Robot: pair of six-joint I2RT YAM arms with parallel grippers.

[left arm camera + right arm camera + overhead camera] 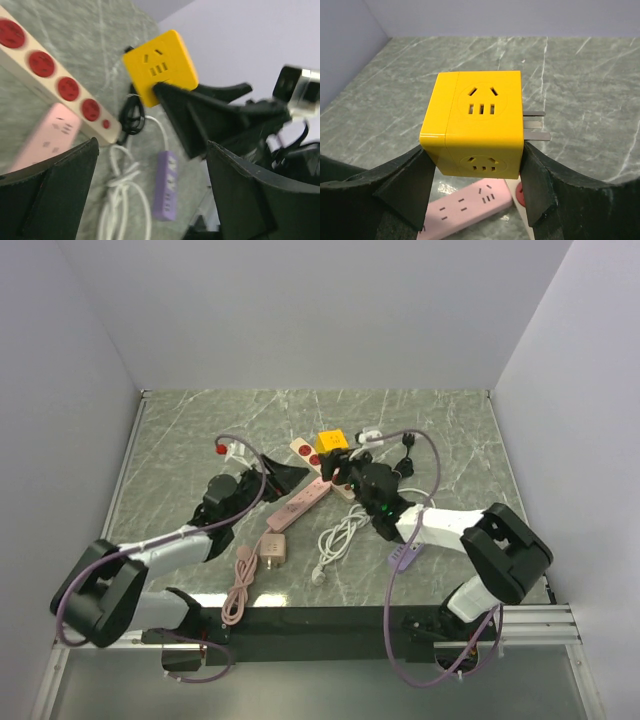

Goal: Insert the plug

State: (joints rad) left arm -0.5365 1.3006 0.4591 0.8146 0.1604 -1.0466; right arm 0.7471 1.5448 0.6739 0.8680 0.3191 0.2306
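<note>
Right gripper clamped on the yellow plug, prongs bare, pink power strip beneath its fingers, nothing inserted yet; left gripper spread, empty.

Several plugs; three power strips: cream strip, pink strip, purple strip.

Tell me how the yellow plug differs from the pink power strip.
The yellow plug is a chunky cube; the pink power strip is long and flat. The yellow plug is held up by the right fingers; the pink power strip lies on the table. Both have socket holes.
</note>
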